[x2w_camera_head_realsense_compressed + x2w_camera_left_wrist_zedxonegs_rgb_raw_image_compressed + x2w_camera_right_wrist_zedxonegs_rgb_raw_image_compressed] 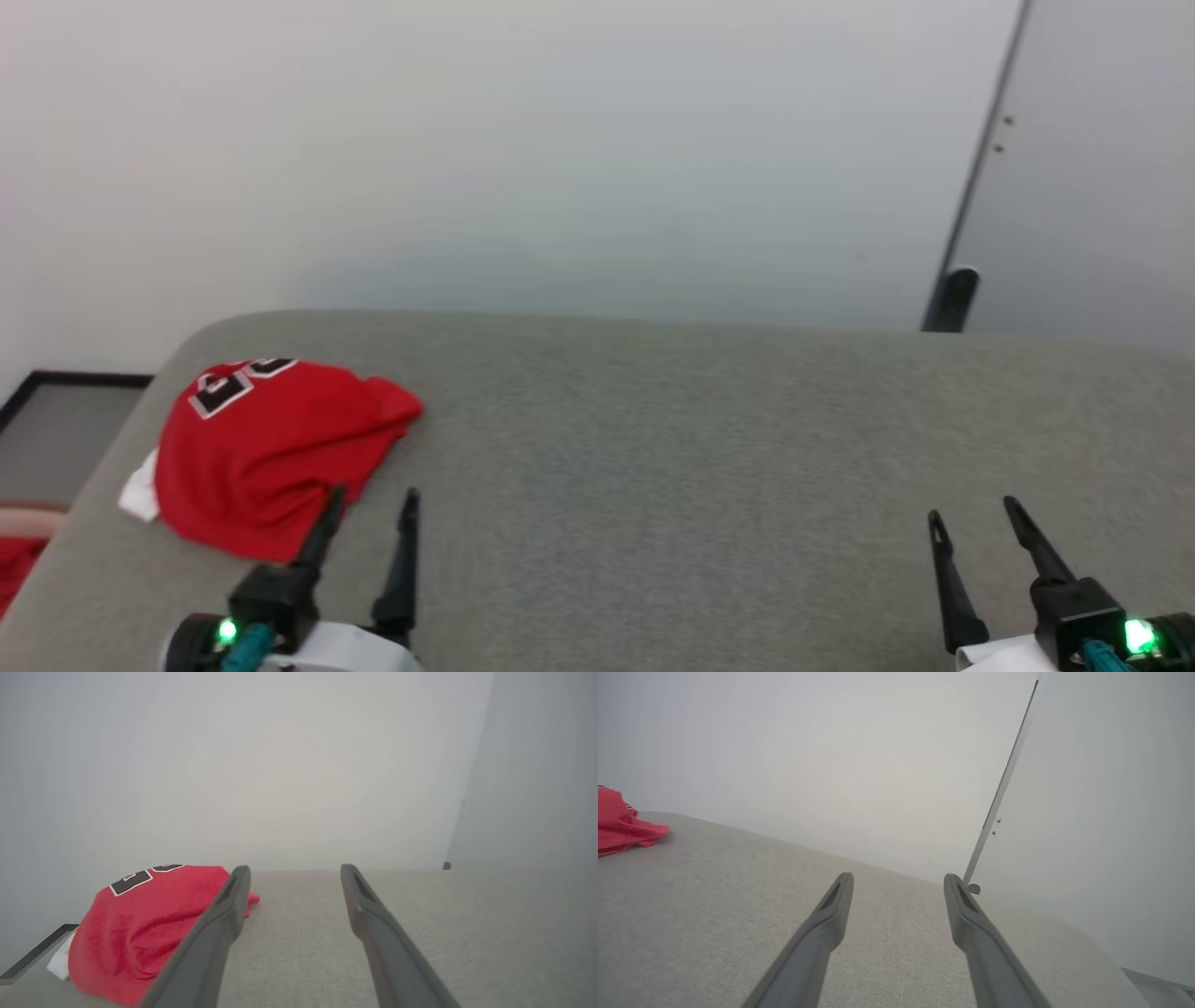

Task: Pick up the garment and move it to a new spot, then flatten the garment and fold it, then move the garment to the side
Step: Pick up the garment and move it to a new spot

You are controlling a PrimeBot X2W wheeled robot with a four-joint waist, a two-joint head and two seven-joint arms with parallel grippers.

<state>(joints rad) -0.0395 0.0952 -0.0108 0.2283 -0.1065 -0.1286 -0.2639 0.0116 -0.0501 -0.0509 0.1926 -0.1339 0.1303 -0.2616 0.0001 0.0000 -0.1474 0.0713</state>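
The garment (266,448), a red jersey with black white-outlined lettering and a bit of white sleeve, lies bunched on the grey surface (672,448) near its left end. In the left wrist view the garment (140,924) sits left of my fingers; in the right wrist view its red edge (621,826) shows at far left. My left gripper (373,495) hovers open at the garment's near right edge, one finger overlapping the cloth in view, nothing between the jaws. My right gripper (971,513) stands open far to the right over bare surface.
The grey surface has a rounded back-left corner and drops off at the left, where a black-edged grey floor and a scrap of red cloth (17,569) sit below. A pale wall rises behind, with a door edge and dark stopper (952,299) at the right.
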